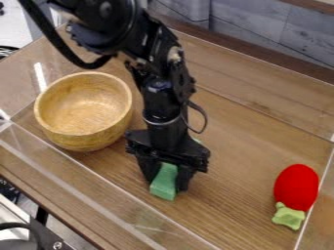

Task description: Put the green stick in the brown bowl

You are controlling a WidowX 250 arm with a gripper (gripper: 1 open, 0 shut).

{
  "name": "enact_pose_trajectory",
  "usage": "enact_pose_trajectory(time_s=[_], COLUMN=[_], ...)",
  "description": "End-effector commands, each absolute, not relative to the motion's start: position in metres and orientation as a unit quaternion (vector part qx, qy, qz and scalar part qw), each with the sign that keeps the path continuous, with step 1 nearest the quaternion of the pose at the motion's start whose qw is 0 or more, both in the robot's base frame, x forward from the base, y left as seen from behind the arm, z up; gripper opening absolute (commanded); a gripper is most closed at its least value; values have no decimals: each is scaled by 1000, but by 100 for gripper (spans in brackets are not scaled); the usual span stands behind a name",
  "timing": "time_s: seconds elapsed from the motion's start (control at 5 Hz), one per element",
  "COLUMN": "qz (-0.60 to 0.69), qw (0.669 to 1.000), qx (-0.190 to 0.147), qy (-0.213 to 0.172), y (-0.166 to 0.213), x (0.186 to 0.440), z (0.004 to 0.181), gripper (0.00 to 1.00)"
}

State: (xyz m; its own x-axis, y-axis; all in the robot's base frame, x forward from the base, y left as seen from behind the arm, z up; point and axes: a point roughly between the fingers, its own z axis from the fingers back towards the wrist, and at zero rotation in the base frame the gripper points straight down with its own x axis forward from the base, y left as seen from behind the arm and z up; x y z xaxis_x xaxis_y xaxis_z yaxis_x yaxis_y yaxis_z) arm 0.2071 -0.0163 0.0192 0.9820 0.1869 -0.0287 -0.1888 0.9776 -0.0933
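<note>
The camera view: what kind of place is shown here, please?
Probably a robot lab or test bench, not a home. A black robot arm works on a wooden table fenced by a clear plastic wall, with only toy-like props: a brown bowl, a green stick and a red strawberry-like toy.

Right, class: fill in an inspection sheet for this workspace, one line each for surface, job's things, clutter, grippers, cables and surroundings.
Surface: wooden table, with a clear wall along its near edge.
Job's things: green stick on the table between the gripper's fingers; brown bowl empty, upright, to its left.
Clutter: red strawberry toy at the right.
Grippers: gripper pointing down, shut on the stick.
Cables: black cable running along the arm.
Surroundings: grey wall behind.
</note>
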Motion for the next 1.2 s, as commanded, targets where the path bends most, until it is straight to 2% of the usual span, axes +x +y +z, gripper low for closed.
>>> enact_pose_trajectory(time_s=[0.0, 0.2, 0.4, 0.6, 1.0], qz=[104, 95, 84, 91, 88], qw=[992, 992, 992, 990, 991], qx=[-59, -72, -77, -76, -70], qy=[-26, -48, -61, -71, -73], y=[-2, 8, 22, 43, 82], x=[218, 218, 218, 223, 231], z=[49, 75, 89, 96, 90], gripper=[0, 0, 0, 0, 0])
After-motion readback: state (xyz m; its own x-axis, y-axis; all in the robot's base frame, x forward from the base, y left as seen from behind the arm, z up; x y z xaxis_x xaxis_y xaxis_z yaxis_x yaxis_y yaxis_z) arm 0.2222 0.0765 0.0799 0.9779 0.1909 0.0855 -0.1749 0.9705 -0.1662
